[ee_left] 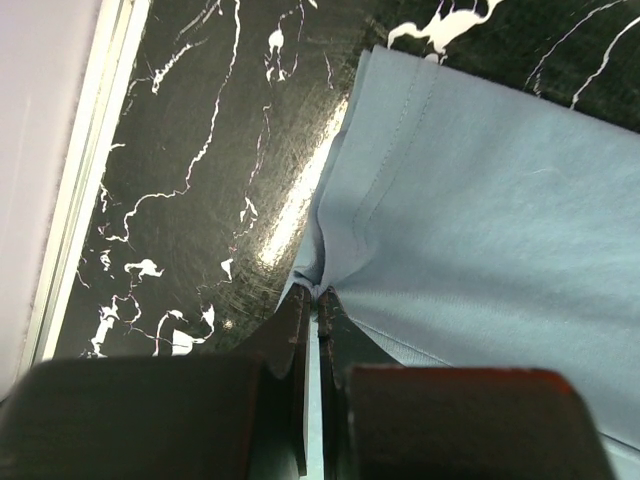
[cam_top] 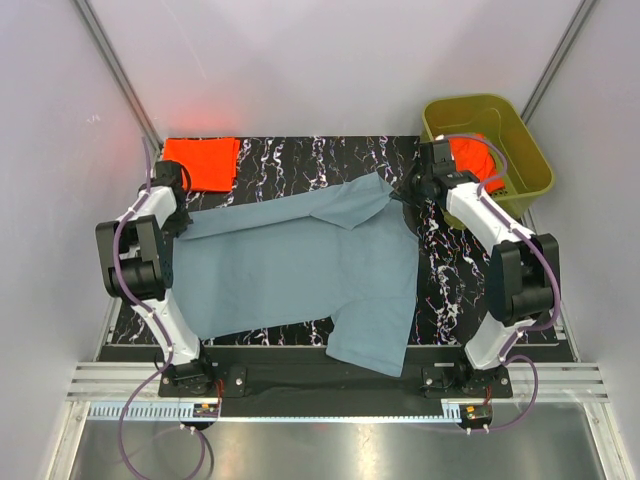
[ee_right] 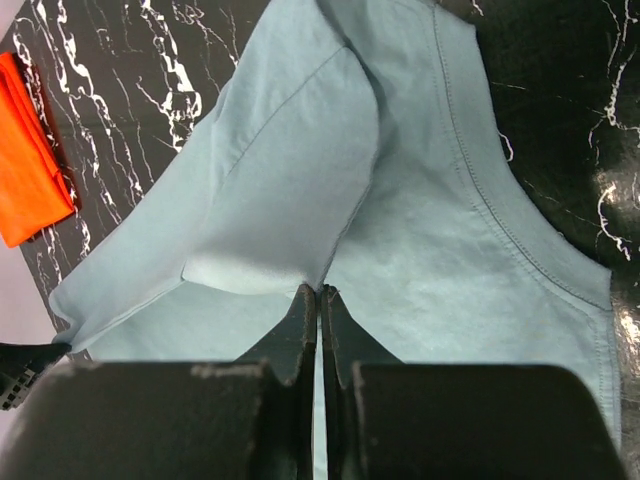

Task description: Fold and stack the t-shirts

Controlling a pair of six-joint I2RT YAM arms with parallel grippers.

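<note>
A large blue-grey t-shirt lies spread across the black marbled table, one sleeve hanging over the near edge. My left gripper is shut on its left edge; in the left wrist view the jaws pinch a bunched fold of the blue-grey t-shirt. My right gripper is shut on the cloth at the shirt's far right; its tips clamp a raised fold of the blue-grey t-shirt. A folded orange-red t-shirt rests at the back left. Another orange-red t-shirt lies in the tub.
An olive-green plastic tub stands at the back right, just behind my right arm. White walls and metal rails close in the table on the left, right and back. Both arm bases sit on the near edge.
</note>
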